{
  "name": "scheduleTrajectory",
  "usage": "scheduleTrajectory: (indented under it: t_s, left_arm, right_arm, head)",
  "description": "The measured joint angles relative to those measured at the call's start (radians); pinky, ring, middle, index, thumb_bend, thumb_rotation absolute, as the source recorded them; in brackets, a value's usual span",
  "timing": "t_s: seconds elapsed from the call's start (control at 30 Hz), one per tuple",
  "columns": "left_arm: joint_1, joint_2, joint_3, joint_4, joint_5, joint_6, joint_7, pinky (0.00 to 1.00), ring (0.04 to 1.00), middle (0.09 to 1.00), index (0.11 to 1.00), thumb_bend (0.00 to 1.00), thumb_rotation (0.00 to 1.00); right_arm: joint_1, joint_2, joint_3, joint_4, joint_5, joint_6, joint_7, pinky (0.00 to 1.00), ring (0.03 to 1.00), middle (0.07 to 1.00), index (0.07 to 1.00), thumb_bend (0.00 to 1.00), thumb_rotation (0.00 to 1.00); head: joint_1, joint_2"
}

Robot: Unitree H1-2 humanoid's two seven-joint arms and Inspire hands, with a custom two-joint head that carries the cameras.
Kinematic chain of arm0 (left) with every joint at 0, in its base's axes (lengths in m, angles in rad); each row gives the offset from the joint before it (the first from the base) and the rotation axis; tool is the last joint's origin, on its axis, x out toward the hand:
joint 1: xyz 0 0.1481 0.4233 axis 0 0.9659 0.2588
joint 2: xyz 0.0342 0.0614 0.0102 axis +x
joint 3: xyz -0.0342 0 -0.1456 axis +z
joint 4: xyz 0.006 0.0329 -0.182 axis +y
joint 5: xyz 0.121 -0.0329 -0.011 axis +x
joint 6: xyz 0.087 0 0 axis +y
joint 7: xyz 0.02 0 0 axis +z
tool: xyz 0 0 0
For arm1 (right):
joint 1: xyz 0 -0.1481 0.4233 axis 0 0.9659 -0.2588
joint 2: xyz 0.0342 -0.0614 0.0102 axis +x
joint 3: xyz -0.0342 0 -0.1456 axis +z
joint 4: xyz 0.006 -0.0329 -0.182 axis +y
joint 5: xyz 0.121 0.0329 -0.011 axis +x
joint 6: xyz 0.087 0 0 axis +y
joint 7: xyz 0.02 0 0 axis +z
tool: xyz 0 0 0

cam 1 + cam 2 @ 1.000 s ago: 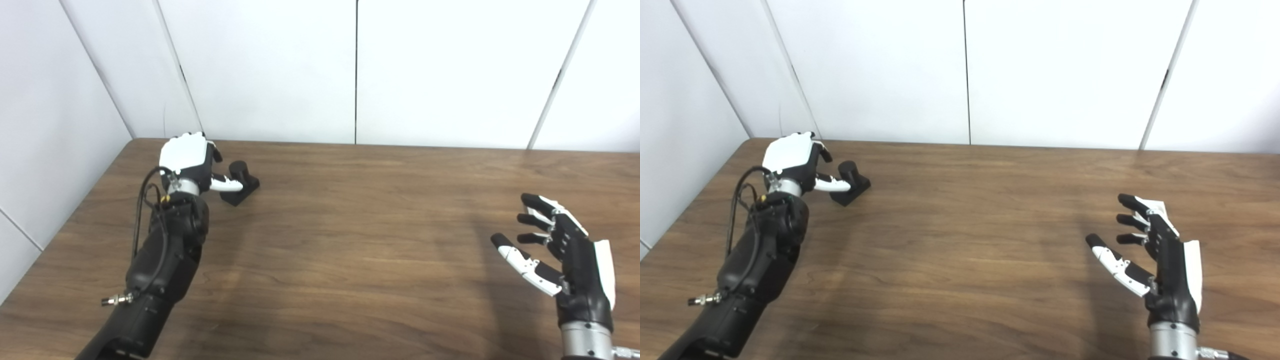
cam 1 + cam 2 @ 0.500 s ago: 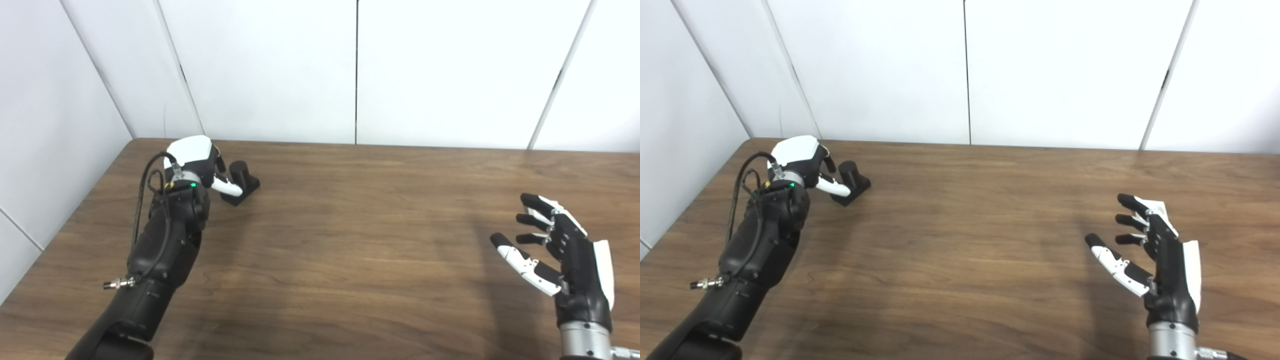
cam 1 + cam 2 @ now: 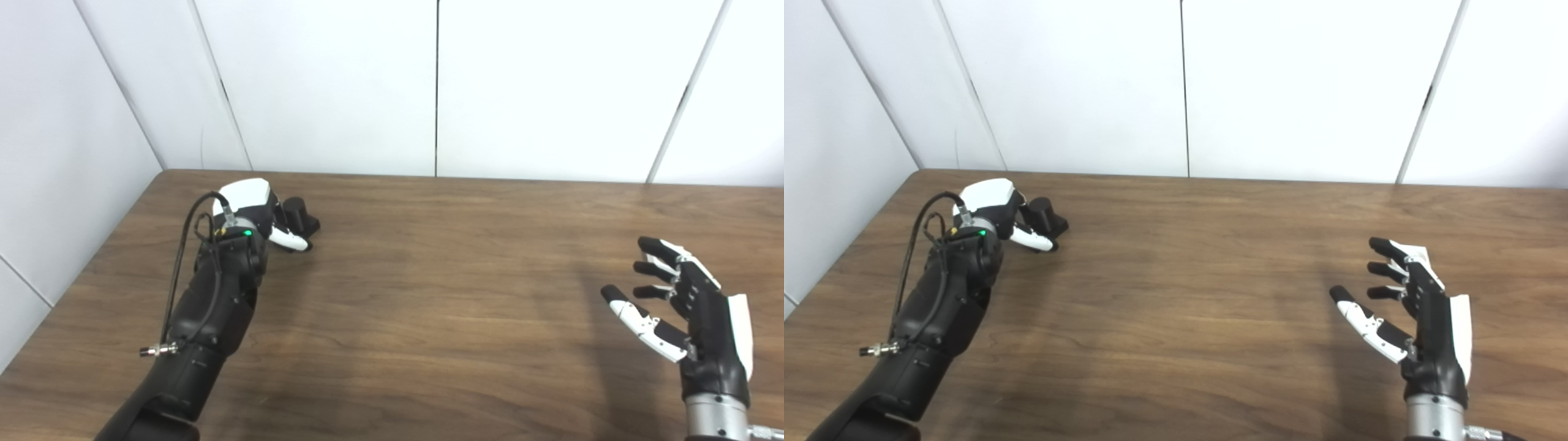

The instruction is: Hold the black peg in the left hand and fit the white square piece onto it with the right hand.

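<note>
Left hand (image 3: pixel 254 211) is at the black peg (image 3: pixel 298 215), near the far left corner of the table (image 3: pixel 429 294). Its white thumb lies across the near side of the peg's base, and the other fingers are hidden behind the white back of the hand, on the peg's far left side. Whether the hand has closed on the peg or only cups it cannot be told from either view; the peg appears to sit on the tabletop, not lifted.

Well to the right of the peg, by the table's near right edge, the right hand (image 3: pixel 680 306) hovers with palm turned inward and fingers spread apart, holding nothing. The white square piece is partly visible behind the right hand's index finger, on the table beyond the hand.

Judging from this, the step in hand is the first one: getting the peg into the left hand. The fitting has not begun.

The next move likely calls for the left hand to close firmly about the peg's base and raise it with the post upright and left clear of the fingers, so a piece can slide over it. A loose hold might let the peg tip. The right hand must then reach for the white piece.
</note>
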Motion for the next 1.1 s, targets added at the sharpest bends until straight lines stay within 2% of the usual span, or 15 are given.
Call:
scheduleTrajectory:
  t_s: [0.2, 0.27, 0.37, 0.4, 0.43, 0.5, 0.87, 1.1]
  left_arm:
    - [0.002, -0.009, 0.000, 0.030, -0.005, 0.000, 0.062, 1.00, 0.987, 0.909, 0.652, 0.89, 0.37]
    - [0.002, -0.009, -0.007, 0.030, -0.028, -0.001, 0.086, 1.00, 0.968, 0.880, 0.616, 0.87, 0.27]
    - [0.002, -0.007, -0.021, 0.028, -0.068, -0.001, 0.113, 1.00, 0.954, 0.869, 0.582, 0.85, 0.19]
    - [0.001, -0.006, -0.030, 0.026, -0.079, -0.004, 0.125, 1.00, 0.949, 0.863, 0.527, 0.66, 0.12]
    - [0.000, -0.006, -0.036, 0.024, -0.083, -0.005, 0.129, 1.00, 0.947, 0.862, 0.509, 0.59, 0.09]
    - [-0.008, -0.005, -0.051, 0.023, -0.102, -0.005, 0.134, 1.00, 0.945, 0.851, 0.491, 0.53, 0.07]
    - [-0.009, 0.026, -0.096, 0.016, -0.194, -0.010, 0.161, 1.00, 0.915, 0.844, 0.486, 0.52, 0.06]
    - [-0.008, 0.043, -0.121, 0.014, -0.229, -0.010, 0.175, 1.00, 0.930, 0.848, 0.487, 0.52, 0.06]
  right_arm:
    - [0.003, 0.001, -0.004, -0.018, -0.002, 0.001, 0.000, 0.55, 0.714, 0.790, 0.737, 0.57, 0.14]
    - [0.003, 0.001, -0.005, -0.021, -0.002, 0.001, 0.000, 0.55, 0.710, 0.787, 0.736, 0.57, 0.14]
    - [0.004, 0.000, -0.006, -0.021, -0.003, 0.003, 0.000, 0.55, 0.711, 0.786, 0.734, 0.57, 0.13]
    - [0.004, 0.000, -0.007, -0.021, -0.004, 0.003, 0.000, 0.56, 0.715, 0.786, 0.732, 0.57, 0.14]
    - [0.004, 0.000, -0.007, -0.021, -0.004, 0.003, 0.000, 0.56, 0.715, 0.787, 0.733, 0.57, 0.14]
    - [0.004, 0.000, -0.009, -0.021, -0.002, 0.003, 0.000, 0.56, 0.714, 0.787, 0.734, 0.56, 0.15]
    - [0.004, 0.000, -0.011, -0.022, -0.001, 0.017, 0.000, 0.55, 0.709, 0.784, 0.730, 0.55, 0.14]
    - [0.004, 0.000, -0.011, -0.022, -0.005, 0.017, 0.000, 0.54, 0.704, 0.781, 0.724, 0.55, 0.13]
  head:
    - [0.000, 0.006]
    - [0.000, 0.006]
    - [-0.002, 0.008]
    - [-0.002, 0.008]
    - [-0.003, 0.009]
    - [-0.003, 0.012]
    - [-0.008, 0.015]
    - [-0.008, 0.017]
